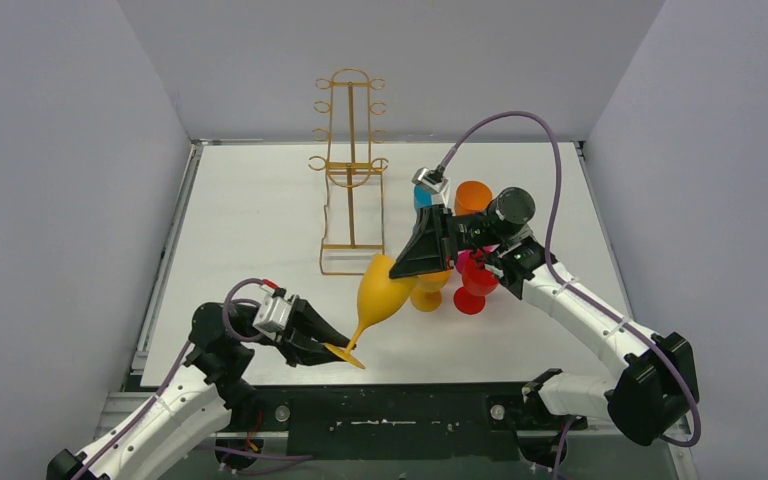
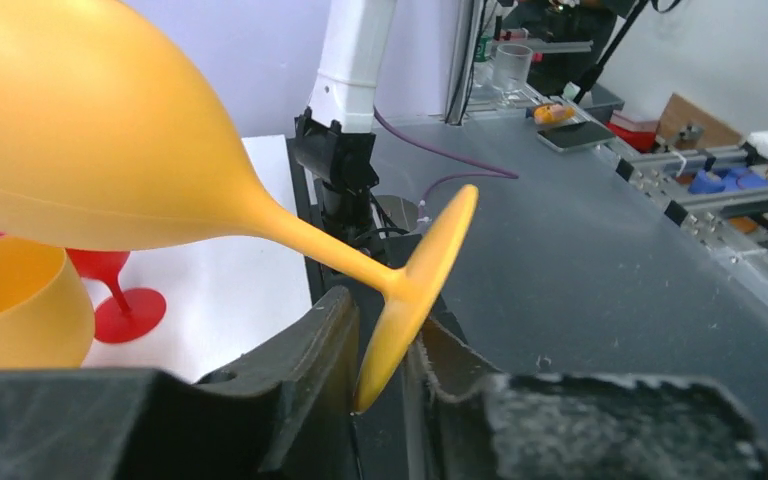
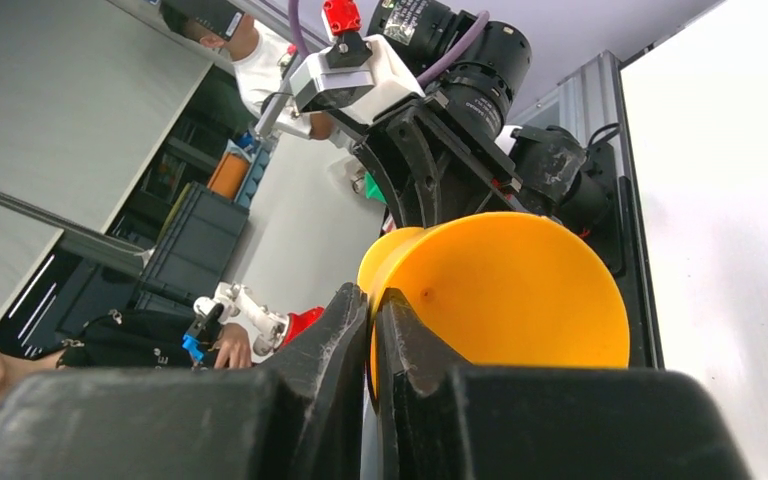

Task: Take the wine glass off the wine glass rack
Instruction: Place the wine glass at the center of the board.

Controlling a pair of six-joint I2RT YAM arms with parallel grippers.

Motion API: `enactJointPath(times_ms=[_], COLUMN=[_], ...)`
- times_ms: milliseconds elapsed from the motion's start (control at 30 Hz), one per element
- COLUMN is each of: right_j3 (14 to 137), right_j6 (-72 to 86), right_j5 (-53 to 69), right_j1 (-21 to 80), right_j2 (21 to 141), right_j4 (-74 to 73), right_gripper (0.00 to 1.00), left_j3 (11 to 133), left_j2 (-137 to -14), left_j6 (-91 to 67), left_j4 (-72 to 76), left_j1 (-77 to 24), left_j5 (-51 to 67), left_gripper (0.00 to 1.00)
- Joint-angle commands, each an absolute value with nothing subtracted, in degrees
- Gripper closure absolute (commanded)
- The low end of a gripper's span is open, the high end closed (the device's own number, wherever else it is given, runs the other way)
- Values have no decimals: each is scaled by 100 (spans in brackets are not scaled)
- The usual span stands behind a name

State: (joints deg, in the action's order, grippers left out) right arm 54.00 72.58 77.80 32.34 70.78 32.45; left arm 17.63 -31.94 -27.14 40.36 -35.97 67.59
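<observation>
Beside one rack (image 1: 349, 170), one tilted yellow glass (image 1: 384, 292)

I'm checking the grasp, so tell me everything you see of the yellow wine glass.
The yellow wine glass looks like matte plastic: round bowl, thin stem, flat disc foot. It is off the rack, tilted, bowl end toward it. The right gripper pinches its rim; its foot's edge sits between the fingers of the left gripper.

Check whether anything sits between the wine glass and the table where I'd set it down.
Nothing visible lies under the wine glass, which hangs tilted and off the wine glass rack, with the right gripper on its rim and the left gripper at its foot. A yellow glass and a red glass stand close on its right, so favour the left.
</observation>
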Motion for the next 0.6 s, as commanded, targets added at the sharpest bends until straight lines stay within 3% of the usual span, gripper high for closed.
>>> enactJointPath(times_ms=[0, 167, 567], right_j3=[5448, 5536, 5741], right_j6=[6493, 5648, 4694], right_j5=[7467, 7076, 6582], right_j1=[3304, 3271, 3261], right_j2=[6987, 6783, 6706], right_j4=[2675, 1755, 536], right_gripper=[100, 100, 100], left_j3=[1960, 2018, 2038], left_j2=[-3061, -2754, -2615], left_j6=[-2816, -2448, -2405], left_j4=[3749, 2918, 2681], left_j1=[-3571, -3570, -3571], left_j5=[5912, 5670, 5267], left_gripper=[75, 51, 24])
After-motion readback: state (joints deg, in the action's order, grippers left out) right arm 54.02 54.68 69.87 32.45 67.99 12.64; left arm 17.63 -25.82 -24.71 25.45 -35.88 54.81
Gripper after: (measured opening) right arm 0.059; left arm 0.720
